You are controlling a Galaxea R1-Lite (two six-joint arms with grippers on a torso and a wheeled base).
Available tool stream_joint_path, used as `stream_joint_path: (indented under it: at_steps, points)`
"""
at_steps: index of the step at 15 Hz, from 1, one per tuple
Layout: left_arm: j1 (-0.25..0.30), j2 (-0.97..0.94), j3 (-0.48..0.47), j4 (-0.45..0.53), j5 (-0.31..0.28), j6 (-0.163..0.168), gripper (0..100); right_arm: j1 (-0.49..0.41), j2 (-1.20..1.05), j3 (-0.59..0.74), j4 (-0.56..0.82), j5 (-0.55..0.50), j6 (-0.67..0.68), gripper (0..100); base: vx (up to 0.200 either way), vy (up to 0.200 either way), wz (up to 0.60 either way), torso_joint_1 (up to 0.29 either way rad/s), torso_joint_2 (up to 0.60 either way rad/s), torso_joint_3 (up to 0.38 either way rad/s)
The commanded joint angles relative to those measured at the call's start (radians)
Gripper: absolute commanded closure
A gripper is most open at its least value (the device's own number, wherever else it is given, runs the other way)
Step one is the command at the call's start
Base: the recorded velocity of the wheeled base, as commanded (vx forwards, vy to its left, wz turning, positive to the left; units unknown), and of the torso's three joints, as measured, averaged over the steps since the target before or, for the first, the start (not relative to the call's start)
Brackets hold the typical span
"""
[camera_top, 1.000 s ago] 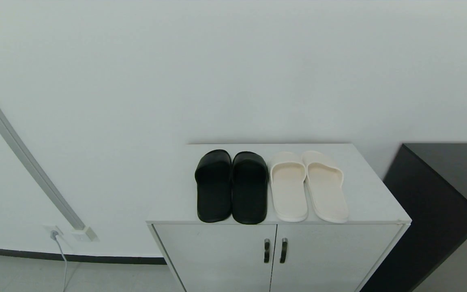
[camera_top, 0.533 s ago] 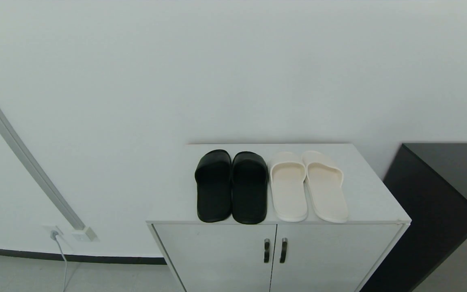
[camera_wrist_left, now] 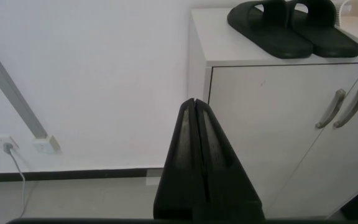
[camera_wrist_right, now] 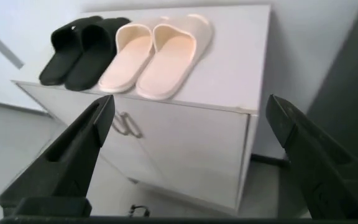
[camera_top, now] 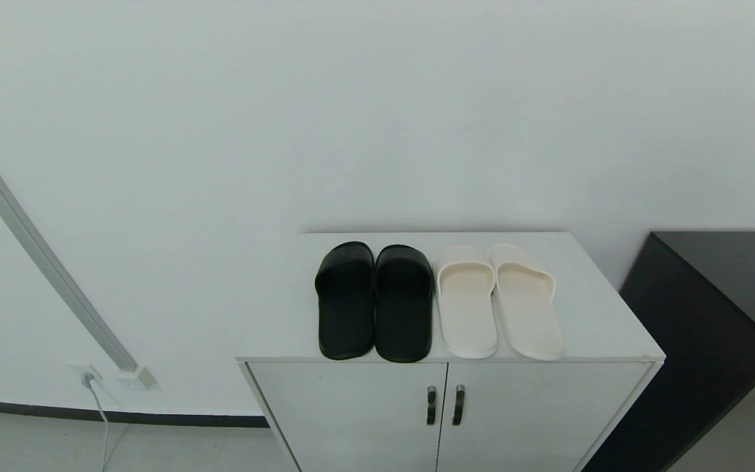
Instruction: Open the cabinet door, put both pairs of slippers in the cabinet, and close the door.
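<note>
A white cabinet (camera_top: 600, 328) stands against the wall with both doors closed and two dark handles (camera_top: 445, 405) at the middle seam. On its top lie a black pair of slippers (camera_top: 374, 305) on the left and a cream pair of slippers (camera_top: 499, 305) on the right, toes to the wall. My left gripper (camera_wrist_left: 194, 102) is shut and holds nothing, low in front of the cabinet's left corner, short of the handles (camera_wrist_left: 342, 108). My right gripper (camera_wrist_right: 190, 102) is open, back from the cabinet's right door (camera_wrist_right: 191, 149), below the cream slippers (camera_wrist_right: 154, 56) and black slippers (camera_wrist_right: 82, 50).
A tall black cabinet (camera_top: 712, 328) stands right beside the white one. Left of the cabinet the wall carries a slanted grey cable duct (camera_top: 37, 249) and a socket with a plugged cable (camera_top: 88, 378). Bare floor (camera_wrist_left: 73, 199) lies left of the cabinet.
A small dark part has come into the head view at its right edge, by the black cabinet. The slippers and doors have not moved.
</note>
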Motion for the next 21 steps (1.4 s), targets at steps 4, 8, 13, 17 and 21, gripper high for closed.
stream_joint_path:
  at_steps: [4, 8, 13, 17, 21]
  points:
    - [0.0, 0.0, 0.0, 0.0, -0.002, 0.003, 100, 0.454, 0.426, -0.108, -0.24, -0.335, 0.079, 0, 0.0, 0.0, 0.0, 0.0, 0.0, 0.0]
    - [0.0, 0.0, 0.0, 0.0, -0.002, 0.003, 100, 0.494, 0.699, -0.223, -0.398, -0.49, 0.084, 0, 0.0, 0.0, 0.0, 0.0, 0.0, 0.0]
    - [0.0, 0.0, 0.0, 0.0, -0.002, 0.003, 100, 0.508, 0.922, -0.392, -0.406, -0.651, 0.145, 0, 0.0, 0.0, 0.0, 0.0, 0.0, 0.0]
    - [0.0, 0.0, 0.0, 0.0, -0.004, 0.003, 100, 0.512, 1.038, -0.499, -0.407, -0.737, 0.167, 0, 0.0, 0.0, 0.0, 0.0, 0.0, 0.0]
    - [0.0, 0.0, 0.0, 0.0, -0.002, 0.003, 100, 0.509, 1.123, -0.555, -0.407, -0.786, 0.168, 0, 0.0, 0.0, 0.0, 0.0, 0.0, 0.0]
